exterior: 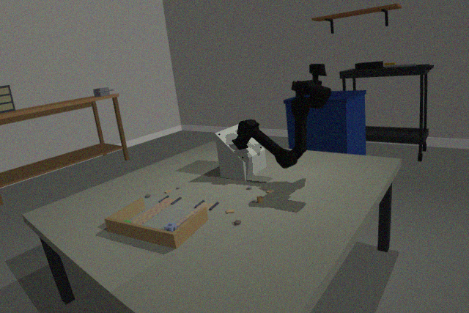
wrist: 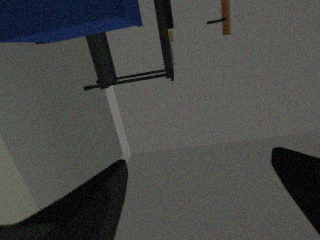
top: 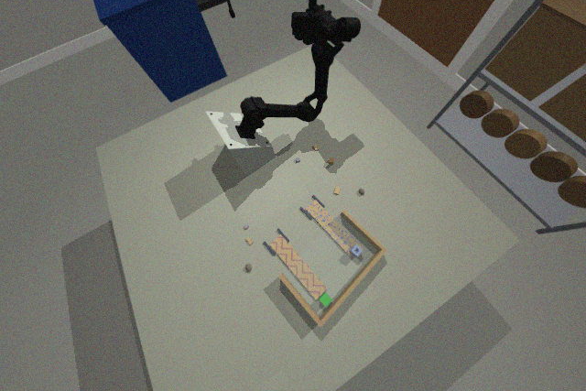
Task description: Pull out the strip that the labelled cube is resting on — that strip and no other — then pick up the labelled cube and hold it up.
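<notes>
A small pale-blue cube with a dark mark (top: 356, 250) (exterior: 170, 226) sits at the far end of a dotted orange-and-blue strip (top: 323, 217), near a corner of the wooden walls. A green block (top: 325, 299) (exterior: 127, 221) is at the far end of a zigzag strip (top: 298, 262) (exterior: 154, 212). Both strips lie roughly parallel, each with two dark bars at its end away from the blocks. My gripper (wrist: 197, 161) is open, its fingers wide apart with nothing between them. It is raised high above the table, away from the strips, facing the room; its fingertips cannot be made out in the top and exterior views.
A low wooden wall (top: 352, 287) (exterior: 141, 232) bounds the strips on three sides. Small loose pieces lie around, including a brown stone (top: 361, 191) (exterior: 237, 222), an orange piece (top: 330, 160) (exterior: 259, 199) and another stone (top: 248, 267). A blue cabinet (top: 160, 27) (exterior: 325, 124) stands beyond the table.
</notes>
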`<state>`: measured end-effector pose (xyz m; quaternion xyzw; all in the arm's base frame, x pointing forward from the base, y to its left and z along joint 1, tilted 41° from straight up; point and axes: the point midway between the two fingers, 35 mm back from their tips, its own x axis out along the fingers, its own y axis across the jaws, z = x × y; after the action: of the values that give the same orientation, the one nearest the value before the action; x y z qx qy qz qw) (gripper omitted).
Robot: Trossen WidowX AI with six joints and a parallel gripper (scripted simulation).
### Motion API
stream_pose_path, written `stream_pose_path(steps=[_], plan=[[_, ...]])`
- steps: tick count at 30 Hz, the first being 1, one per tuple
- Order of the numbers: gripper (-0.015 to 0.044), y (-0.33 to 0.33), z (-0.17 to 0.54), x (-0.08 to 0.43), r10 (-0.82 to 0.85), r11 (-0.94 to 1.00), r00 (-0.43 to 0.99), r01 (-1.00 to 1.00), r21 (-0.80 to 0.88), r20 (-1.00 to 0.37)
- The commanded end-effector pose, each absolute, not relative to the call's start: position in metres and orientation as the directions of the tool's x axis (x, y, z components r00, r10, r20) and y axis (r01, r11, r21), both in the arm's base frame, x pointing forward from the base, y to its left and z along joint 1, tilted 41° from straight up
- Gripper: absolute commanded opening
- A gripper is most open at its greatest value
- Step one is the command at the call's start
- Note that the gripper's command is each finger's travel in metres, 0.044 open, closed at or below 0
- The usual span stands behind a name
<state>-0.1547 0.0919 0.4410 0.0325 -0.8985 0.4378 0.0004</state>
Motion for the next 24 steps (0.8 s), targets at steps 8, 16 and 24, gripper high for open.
stream_pose_path(steps=[8, 16, 24], plan=[[0.04, -0.012, 0.472, -0.145, -0.309, 0.827, -0.926, -0.375, -0.418, 0.218], [0.04, -0.123, 0.48, -0.097, -0.608, 0.781, -0.713, -0.616, 0.102, 0.349], [0.04, -0.212, 0.458, -0.017, -0.845, 0.534, -0.38, -0.619, 0.576, 0.376]])
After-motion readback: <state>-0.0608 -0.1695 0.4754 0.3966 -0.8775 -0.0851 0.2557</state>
